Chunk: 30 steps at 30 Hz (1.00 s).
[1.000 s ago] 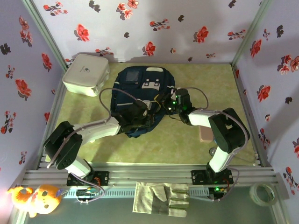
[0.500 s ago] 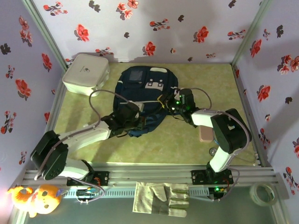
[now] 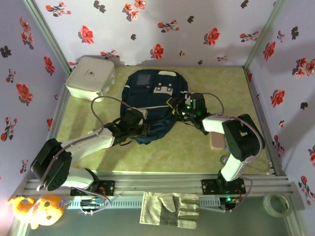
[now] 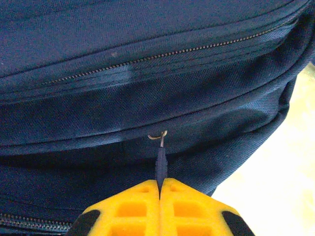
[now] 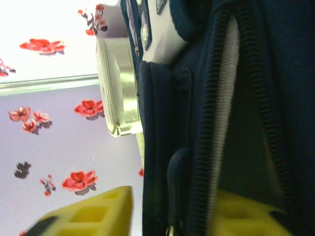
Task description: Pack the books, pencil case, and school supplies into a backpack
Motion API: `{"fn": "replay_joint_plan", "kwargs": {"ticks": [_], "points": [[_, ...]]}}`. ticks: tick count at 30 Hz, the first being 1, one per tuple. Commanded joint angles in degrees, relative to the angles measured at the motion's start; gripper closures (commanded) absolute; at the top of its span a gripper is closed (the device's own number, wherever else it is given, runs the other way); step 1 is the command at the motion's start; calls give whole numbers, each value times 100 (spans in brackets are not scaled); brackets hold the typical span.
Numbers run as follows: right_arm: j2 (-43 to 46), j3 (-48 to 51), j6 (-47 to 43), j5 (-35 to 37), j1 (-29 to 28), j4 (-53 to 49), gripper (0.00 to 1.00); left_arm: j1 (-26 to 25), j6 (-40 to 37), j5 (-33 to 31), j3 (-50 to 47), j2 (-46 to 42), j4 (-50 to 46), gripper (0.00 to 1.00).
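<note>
From above, we see the navy backpack [image 3: 147, 96] lying flat in the middle of the bench [image 3: 197, 157]. The left end effector [image 3: 141, 129] meets its near edge, with the arm stretched low from the left base. The right end effector [image 3: 172, 104] sits at its right edge, arm folded at the elbow, with the pink pencil case [image 3: 215, 141] beside that arm. At the left wrist, yellow fingers [image 4: 133, 206] press together, pinching a zipper pull [image 4: 160, 164] on the backpack's side. At the right wrist, yellow fingers [image 5: 93, 214] stand spread, straddling the rim of the unzipped opening.
</note>
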State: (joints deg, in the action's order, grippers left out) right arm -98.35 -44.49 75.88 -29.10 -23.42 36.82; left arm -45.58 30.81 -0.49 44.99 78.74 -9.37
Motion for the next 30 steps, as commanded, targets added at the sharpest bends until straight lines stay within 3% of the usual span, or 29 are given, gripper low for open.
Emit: {"fn": "replay_joint_plan", "kwargs": {"ticks": [1,7,13,18,21,25,30], "points": [[252,155,242,240,-120,170,55,-27,-257,289,183,-21,436,100],[772,532,584,1120,-642,-381,48,-228,-585,660,348,118,830,100],[1030,794,1006,1973,-1202,-650,48,-340,-698,802,506,264,1016,100],[1078,683,796,2231,-1262,-728,69,-346,-799,638,520,232,857,100],[1280,604,534,2380,-1190,-975,80,-329,-896,192,370,133,544,100],[1687,610,265,2444,-937,-1265,84,-204,-911,-396,133,-104,112,100],[1972,608,88,2279,-569,-1400,85,52,-823,-617,-32,-244,-191,100]]}}
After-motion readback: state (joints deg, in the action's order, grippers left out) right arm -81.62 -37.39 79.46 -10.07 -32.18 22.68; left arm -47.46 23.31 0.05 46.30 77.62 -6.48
